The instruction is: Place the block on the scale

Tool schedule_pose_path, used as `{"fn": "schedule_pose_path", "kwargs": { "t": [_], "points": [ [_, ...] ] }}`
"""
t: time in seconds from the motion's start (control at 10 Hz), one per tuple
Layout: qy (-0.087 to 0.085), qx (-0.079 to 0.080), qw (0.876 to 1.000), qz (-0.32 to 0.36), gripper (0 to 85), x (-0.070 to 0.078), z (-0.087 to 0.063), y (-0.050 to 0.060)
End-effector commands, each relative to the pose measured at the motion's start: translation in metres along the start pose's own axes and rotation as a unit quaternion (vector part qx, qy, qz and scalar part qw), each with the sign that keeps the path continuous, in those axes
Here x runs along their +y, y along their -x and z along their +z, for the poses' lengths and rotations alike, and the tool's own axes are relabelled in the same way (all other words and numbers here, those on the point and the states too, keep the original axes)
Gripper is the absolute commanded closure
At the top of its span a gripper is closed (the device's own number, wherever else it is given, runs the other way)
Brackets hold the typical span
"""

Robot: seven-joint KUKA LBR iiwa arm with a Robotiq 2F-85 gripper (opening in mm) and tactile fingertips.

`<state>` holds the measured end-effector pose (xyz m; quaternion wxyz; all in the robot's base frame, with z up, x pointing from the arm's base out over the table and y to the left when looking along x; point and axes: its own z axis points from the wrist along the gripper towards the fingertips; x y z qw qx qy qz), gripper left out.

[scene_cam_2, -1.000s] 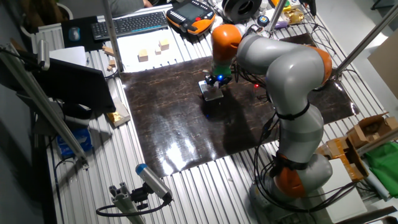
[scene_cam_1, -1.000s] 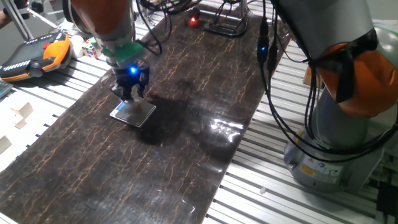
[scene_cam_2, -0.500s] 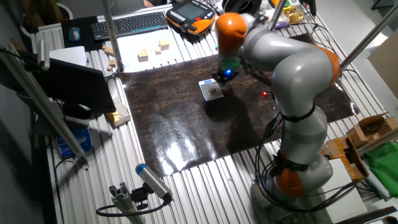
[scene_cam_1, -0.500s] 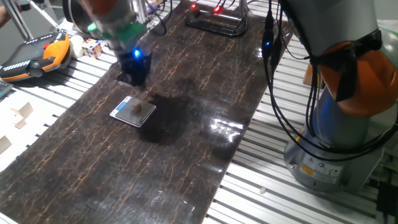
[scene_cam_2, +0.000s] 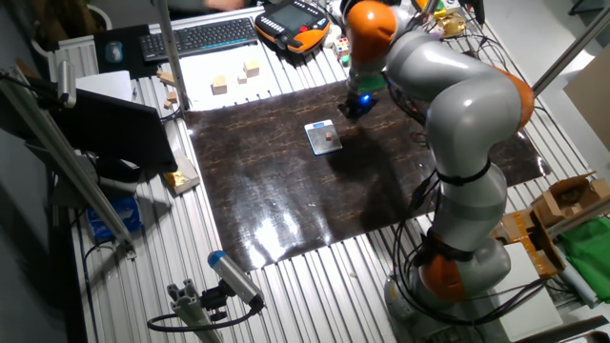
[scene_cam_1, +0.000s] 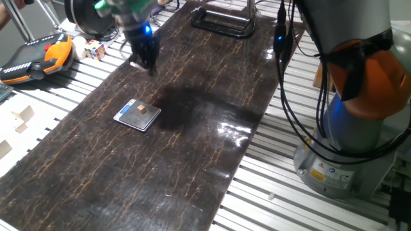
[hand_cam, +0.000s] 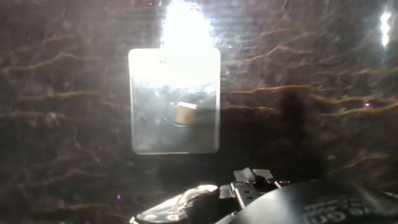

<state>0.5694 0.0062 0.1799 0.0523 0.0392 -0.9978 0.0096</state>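
The tiny tan block rests on the small square scale, which lies flat on the dark mat. Both also show in the other fixed view, the block on the scale. In the hand view the block sits near the middle of the glaring plate of the scale. My gripper hangs above the mat, up and away from the scale toward the far end, holding nothing. It also shows in the other fixed view. Its fingers look parted.
An orange-and-black controller and a Rubik's cube lie off the mat at the far left. Pale wooden blocks and a keyboard sit beyond the mat. A black frame stands at the mat's far end.
My gripper let go of the block on the scale, then rose and moved away toward the far end of the mat. The block stays on the scale.
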Motion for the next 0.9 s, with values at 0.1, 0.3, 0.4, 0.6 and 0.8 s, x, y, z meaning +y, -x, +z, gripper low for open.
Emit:
{"fn": "schedule_pose_path", "kwargs": {
  "t": [0.1, 0.3, 0.4, 0.6, 0.8],
  "points": [
    [-0.002, -0.007, 1.000, -0.019, 83.0, -0.0041, -0.0008, -0.0045],
    [-0.002, -0.009, 1.000, -0.017, 83.0, -0.0026, 0.0001, -0.0058],
    [-0.004, -0.012, 1.000, -0.016, 83.0, -0.0027, 0.0006, -0.0049],
    [-0.003, -0.011, 1.000, -0.017, 83.0, -0.0022, -0.0010, -0.0081],
    [-0.003, -0.011, 1.000, -0.017, 83.0, -0.0011, 0.0001, -0.0078]
  ]
}}
